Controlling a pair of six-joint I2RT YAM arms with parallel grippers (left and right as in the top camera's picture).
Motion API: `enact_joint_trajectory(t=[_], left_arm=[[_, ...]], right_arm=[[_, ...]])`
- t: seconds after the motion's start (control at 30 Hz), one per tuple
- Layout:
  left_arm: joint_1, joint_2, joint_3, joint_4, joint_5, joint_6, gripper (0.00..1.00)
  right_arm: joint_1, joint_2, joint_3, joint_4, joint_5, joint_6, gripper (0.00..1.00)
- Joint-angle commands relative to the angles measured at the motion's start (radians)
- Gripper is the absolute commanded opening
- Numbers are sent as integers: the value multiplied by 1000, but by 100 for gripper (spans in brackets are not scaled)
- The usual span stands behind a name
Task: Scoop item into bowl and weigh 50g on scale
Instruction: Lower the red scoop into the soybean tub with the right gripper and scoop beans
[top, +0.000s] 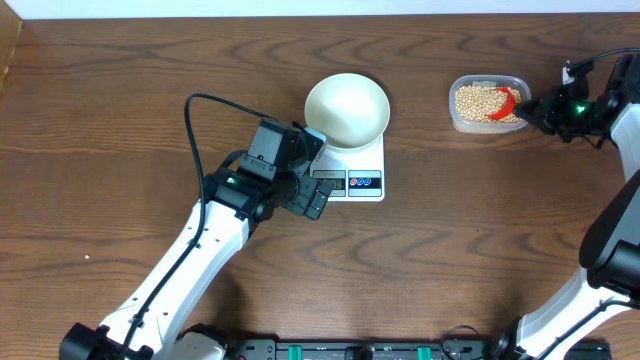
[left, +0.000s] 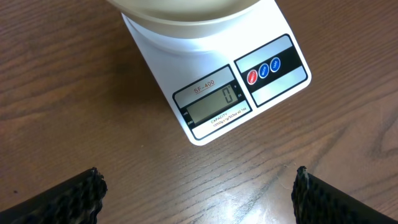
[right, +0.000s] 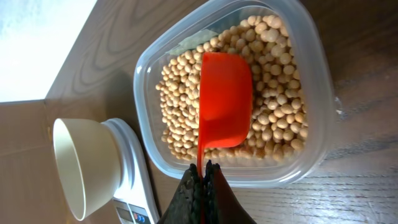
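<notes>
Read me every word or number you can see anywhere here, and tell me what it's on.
"SF-400": printed above the grey LCD display of the white rectangular digital scale.
"0": on that display.
"CAPACITY": below it; remainder too small.
Labels on its red and blue buttons: unreadable.

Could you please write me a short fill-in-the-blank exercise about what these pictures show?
1. The display of the scale reads ___.
2. The white bowl on the scale is ___ inside.
3. The right gripper is shut on the handle of a ___ scoop lying on the beans in the clear container.
4. The left gripper, beside the scale, is ___.
Missing words: 0; empty; red; open.
</notes>
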Motion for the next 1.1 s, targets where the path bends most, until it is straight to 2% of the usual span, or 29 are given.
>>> enact_joint_trajectory(t=[0.0,0.43,1.07], left_arm=[[-2,4,10,-3,-6,16,98],[-2,4,10,-3,-6,16,98],[-2,4,10,-3,-6,16,98]], right_arm=[[-17,10,-5,7,-67,4,1],[-111,10,-5,46,-314,31,1],[-119,10,-5,53,-518,19,1]])
